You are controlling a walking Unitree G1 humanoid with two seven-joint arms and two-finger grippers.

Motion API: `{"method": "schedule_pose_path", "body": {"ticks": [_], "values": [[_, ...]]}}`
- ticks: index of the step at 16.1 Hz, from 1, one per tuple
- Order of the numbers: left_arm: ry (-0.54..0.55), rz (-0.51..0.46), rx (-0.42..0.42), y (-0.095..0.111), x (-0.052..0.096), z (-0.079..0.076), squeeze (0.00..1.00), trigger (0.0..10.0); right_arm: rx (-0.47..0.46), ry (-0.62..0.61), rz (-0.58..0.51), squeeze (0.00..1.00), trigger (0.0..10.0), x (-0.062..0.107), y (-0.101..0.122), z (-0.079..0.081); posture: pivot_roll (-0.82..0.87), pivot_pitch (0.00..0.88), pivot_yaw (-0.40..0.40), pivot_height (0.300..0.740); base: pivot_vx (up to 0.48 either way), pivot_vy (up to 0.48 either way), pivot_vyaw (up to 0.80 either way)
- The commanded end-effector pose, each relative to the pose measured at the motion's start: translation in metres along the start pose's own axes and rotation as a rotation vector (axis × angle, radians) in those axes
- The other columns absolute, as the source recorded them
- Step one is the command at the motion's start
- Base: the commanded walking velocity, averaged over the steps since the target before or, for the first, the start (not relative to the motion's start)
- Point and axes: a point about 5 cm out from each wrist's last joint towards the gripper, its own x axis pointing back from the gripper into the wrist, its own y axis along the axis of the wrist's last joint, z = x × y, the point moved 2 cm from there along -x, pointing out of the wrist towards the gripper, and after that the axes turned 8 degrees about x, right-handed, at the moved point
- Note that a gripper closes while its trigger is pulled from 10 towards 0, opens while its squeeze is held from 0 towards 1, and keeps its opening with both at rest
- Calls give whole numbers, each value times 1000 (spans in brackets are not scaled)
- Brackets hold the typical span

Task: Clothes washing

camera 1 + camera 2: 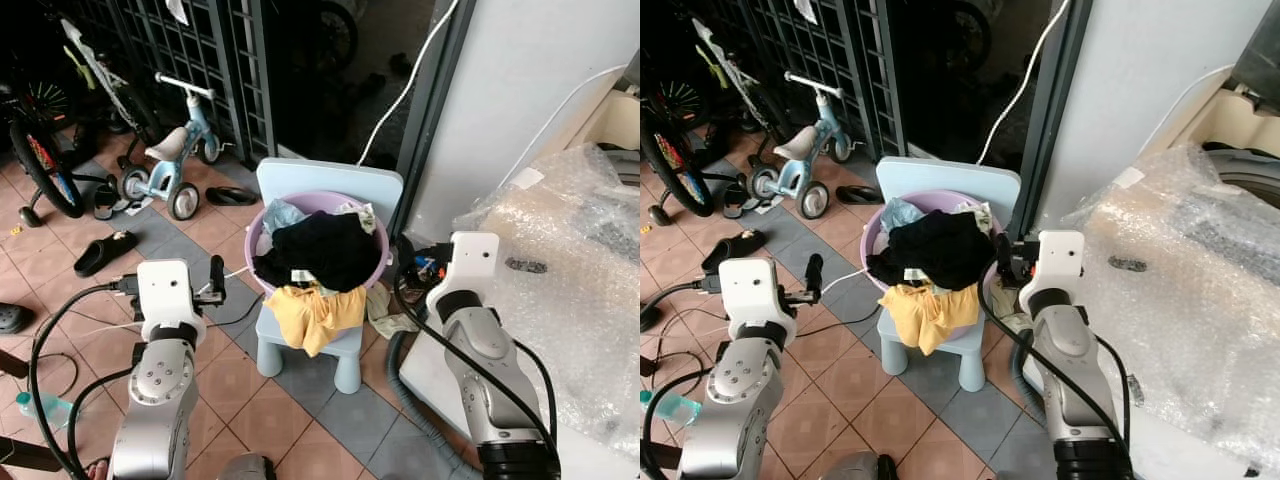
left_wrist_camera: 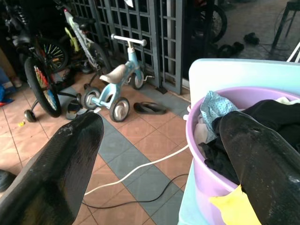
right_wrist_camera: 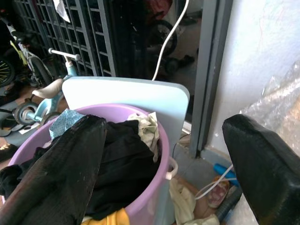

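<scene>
- Purple basin of laundry sits on a small pale-blue chair; it lies between the two claws, ahead of both; neither touches it
- Left claw: fingers spread wide, nothing held; basin rim just off its inner finger; tiled floor and a white cable lie beyond the gap
- Right claw: fingers likewise apart and empty; basin under and beside its inner finger; chair back beyond it
- Black garment heaps on top; yellow garment spills over the near rim and hangs down the chair front; pale floral piece at the far side toward the left claw
- Step in hand, as I judge it: closing on the basin to lift it, or to pull clothes from it
- To do it well: bring both claws in level to opposite sides of the rim; grip plastic, not loose cloth; the yellow overhang could snag or drag out, so tuck it or take it first
- Chair looks light and may tip if pushed; keep any force upward, not sideways
- Bubble-wrapped appliance stands outboard of the right claw; swing of that arm should clear the wrap
- Child's tricycle and sandals stand well beyond the left claw; no obstruction
</scene>
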Motion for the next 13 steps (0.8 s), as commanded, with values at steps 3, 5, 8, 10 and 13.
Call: {"method": "schedule_pose_path", "body": {"ticks": [3,5,8,10,13], "values": [[17,20,12,-4,4,4,0,10000,-31,73,-3,0,10000,4,3,3,-34,53,23,740,0,0,0],[17,24,19,-4,3,4,0,10000,-30,79,-19,0,10000,4,4,5,-32,54,19,740,0,0,0],[-17,29,48,0,0,-1,0,10000,-18,119,-27,0,10000,3,6,12,-26,58,13,740,0,0,781],[-25,34,59,-1,3,-1,0,10000,-27,112,-3,0,10000,3,1,11,-23,74,10,740,135,0,781],[-26,40,43,-4,8,-1,0,10000,-18,83,34,0,10000,1,-6,5,-24,79,12,740,323,0,744]]}}
